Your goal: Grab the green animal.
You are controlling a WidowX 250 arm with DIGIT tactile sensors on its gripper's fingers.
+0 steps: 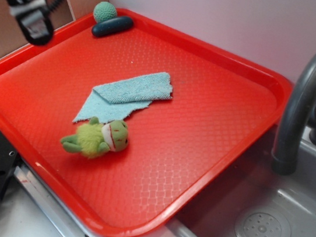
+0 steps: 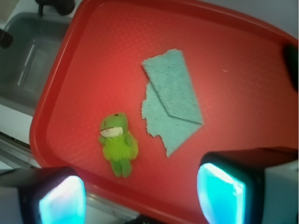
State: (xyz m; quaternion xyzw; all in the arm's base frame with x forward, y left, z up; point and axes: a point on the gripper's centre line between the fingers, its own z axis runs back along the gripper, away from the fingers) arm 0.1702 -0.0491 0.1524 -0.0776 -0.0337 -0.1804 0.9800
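The green animal (image 1: pixel 99 138) is seen lying on the red tray (image 1: pixel 200 154) at about 7 o'clock, just beside a folded blue cloth (image 1: pixel 127 95). The hand (image 2: pixel 140 196) is held spread and empty above. A teal ball (image 1: pixel 104 12) and a dark, possibly oblong object (image 1: pixel 112 26) are set at 11 o'clock.

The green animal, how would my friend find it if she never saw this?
Find the big red plastic tray beside the grey sink. Near its front edge, close to a folded light-blue cloth, lies the fuzzy lime-green plush frog. Only it has limbs and a white-and-red face.
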